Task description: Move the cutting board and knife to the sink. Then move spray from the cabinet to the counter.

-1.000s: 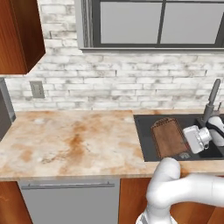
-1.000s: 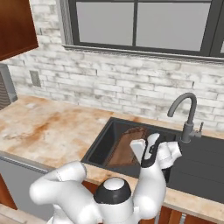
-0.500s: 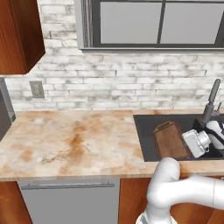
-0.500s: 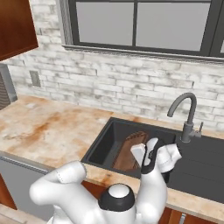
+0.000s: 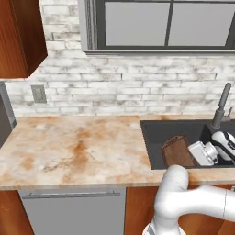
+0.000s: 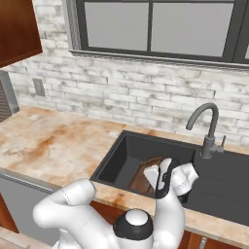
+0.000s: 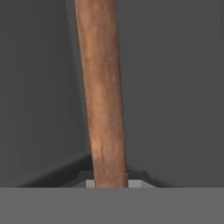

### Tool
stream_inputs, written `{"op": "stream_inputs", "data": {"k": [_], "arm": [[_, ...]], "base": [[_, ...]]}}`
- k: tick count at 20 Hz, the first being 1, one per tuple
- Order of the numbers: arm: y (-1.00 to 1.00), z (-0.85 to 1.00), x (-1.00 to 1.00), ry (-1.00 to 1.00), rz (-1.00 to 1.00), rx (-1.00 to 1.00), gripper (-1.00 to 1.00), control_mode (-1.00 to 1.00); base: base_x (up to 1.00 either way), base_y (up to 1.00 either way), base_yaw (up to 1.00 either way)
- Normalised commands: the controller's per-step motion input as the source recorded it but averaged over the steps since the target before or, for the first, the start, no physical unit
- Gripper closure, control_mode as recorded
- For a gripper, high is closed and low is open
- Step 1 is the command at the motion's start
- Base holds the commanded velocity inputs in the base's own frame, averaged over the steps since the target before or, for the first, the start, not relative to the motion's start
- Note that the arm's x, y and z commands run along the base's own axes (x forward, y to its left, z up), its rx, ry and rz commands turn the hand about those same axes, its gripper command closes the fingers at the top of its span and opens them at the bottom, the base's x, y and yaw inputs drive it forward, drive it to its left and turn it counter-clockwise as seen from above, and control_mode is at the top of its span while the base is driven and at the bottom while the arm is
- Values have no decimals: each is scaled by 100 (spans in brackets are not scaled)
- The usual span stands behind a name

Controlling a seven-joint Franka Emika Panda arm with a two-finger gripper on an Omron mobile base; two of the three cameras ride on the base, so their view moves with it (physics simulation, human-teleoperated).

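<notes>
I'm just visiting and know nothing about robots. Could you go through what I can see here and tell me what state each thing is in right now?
cutting board: inside the basin, tilted, seen edge-on in the hand view.
sink: dry, no water running.
faucet: off.
gripper: down in the basin at the board; open or shut is unclear.
counter: bare, nothing on this stretch.
window: closed.
</notes>
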Motion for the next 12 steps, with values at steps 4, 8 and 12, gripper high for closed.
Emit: {"op": "stream_inputs", "data": {"k": [4,8,12], "arm": [[0,-23,6,0,10,-6,100,-100],[0,-26,6,0,10,-7,100,-100],[0,-28,2,2,9,-5,100,-100]], "base": [[0,0,0],[0,0,0],[0,0,0]]}}
